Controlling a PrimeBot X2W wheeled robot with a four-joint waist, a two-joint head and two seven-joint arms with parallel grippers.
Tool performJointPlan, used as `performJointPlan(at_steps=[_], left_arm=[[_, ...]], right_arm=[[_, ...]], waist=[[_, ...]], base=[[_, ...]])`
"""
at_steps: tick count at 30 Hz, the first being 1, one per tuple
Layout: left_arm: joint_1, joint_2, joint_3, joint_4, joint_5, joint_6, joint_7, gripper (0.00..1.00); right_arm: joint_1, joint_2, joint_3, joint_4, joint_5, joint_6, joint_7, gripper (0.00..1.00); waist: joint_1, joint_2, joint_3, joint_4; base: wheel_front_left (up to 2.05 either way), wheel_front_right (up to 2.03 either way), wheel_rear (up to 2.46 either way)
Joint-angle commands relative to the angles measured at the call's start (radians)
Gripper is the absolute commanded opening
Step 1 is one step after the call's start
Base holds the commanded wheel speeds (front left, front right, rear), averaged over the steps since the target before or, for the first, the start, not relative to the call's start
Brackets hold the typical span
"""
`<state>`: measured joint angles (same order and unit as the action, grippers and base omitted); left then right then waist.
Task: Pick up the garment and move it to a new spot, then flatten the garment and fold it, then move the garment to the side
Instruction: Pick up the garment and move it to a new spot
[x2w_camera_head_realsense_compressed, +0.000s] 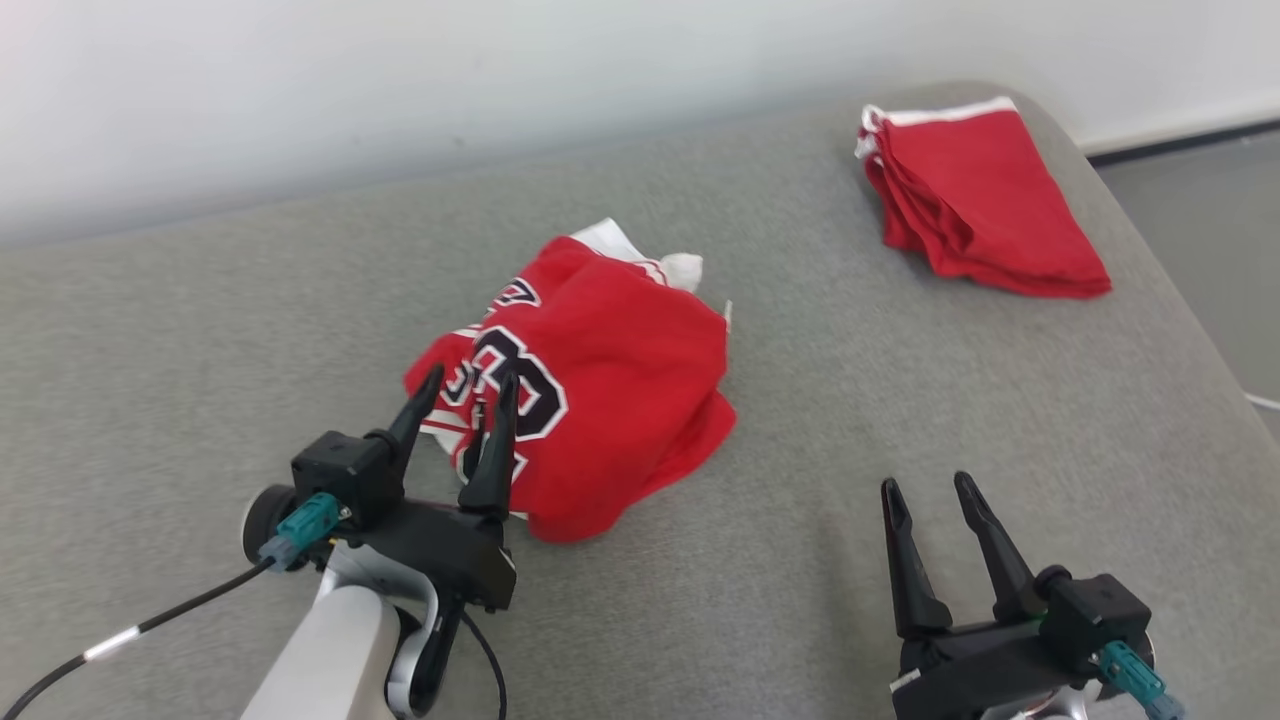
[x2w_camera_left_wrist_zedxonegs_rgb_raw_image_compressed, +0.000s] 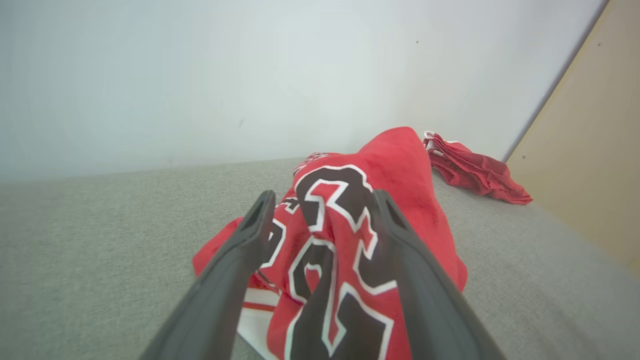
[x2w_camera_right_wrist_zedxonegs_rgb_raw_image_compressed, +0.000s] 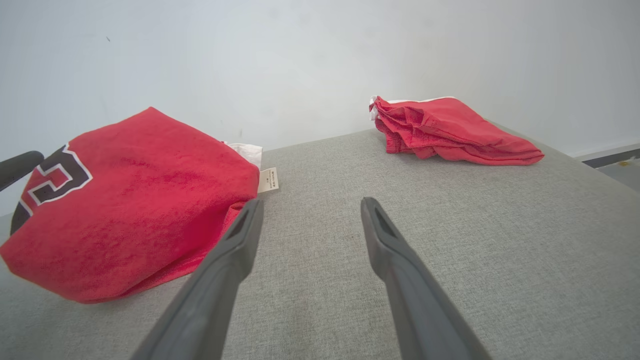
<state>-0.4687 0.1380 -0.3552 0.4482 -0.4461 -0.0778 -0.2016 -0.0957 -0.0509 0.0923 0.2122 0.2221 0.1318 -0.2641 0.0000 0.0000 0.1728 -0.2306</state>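
The garment (x2w_camera_head_realsense_compressed: 620, 380) is a red jersey with black-and-white numerals, lying crumpled in a heap at the middle of the grey padded surface (x2w_camera_head_realsense_compressed: 800, 420). My left gripper (x2w_camera_head_realsense_compressed: 468, 390) is at the heap's near-left edge, open. In the left wrist view a fold of the garment (x2w_camera_left_wrist_zedxonegs_rgb_raw_image_compressed: 400, 165) lies loosely in the gap of the left gripper (x2w_camera_left_wrist_zedxonegs_rgb_raw_image_compressed: 325, 200), and its fingers do not press on the cloth. My right gripper (x2w_camera_head_realsense_compressed: 927, 487) is open over bare surface, to the right of the heap. In the right wrist view the right gripper (x2w_camera_right_wrist_zedxonegs_rgb_raw_image_compressed: 311, 202) has the garment (x2w_camera_right_wrist_zedxonegs_rgb_raw_image_compressed: 135, 200) at its left.
A second red garment (x2w_camera_head_realsense_compressed: 975, 200), folded with white trim, lies at the surface's far right corner (x2w_camera_right_wrist_zedxonegs_rgb_raw_image_compressed: 450, 130). A white wall runs along the back edge. The surface rounds off at the right, with floor (x2w_camera_head_realsense_compressed: 1200, 230) beyond it. A beige panel (x2w_camera_left_wrist_zedxonegs_rgb_raw_image_compressed: 590, 150) stands at the right in the left wrist view.
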Motion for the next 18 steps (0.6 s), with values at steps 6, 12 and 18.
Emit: performJointPlan(at_steps=[6,12,18], left_arm=[[0.034,0.059,0.039,-0.049,0.026,0.027,-0.042,1.00],[0.124,0.122,0.104,-0.110,0.048,0.063,-0.062,1.00],[0.277,0.135,0.189,-0.232,0.087,0.098,-0.063,1.00]], right_arm=[[0.030,0.001,-0.015,-0.014,-0.019,-0.002,0.000,1.00],[0.047,0.001,-0.042,-0.025,-0.029,-0.002,0.000,1.00],[0.058,0.001,-0.062,-0.028,-0.033,-0.002,0.000,1.00]], waist=[[0.0000,0.0000,-0.079,0.090],[0.0000,0.0000,-0.095,0.134],[0.0000,0.0000,-0.099,0.156]], base=[[0.00,0.00,0.00],[0.00,0.00,0.00],[0.00,0.00,0.00]])
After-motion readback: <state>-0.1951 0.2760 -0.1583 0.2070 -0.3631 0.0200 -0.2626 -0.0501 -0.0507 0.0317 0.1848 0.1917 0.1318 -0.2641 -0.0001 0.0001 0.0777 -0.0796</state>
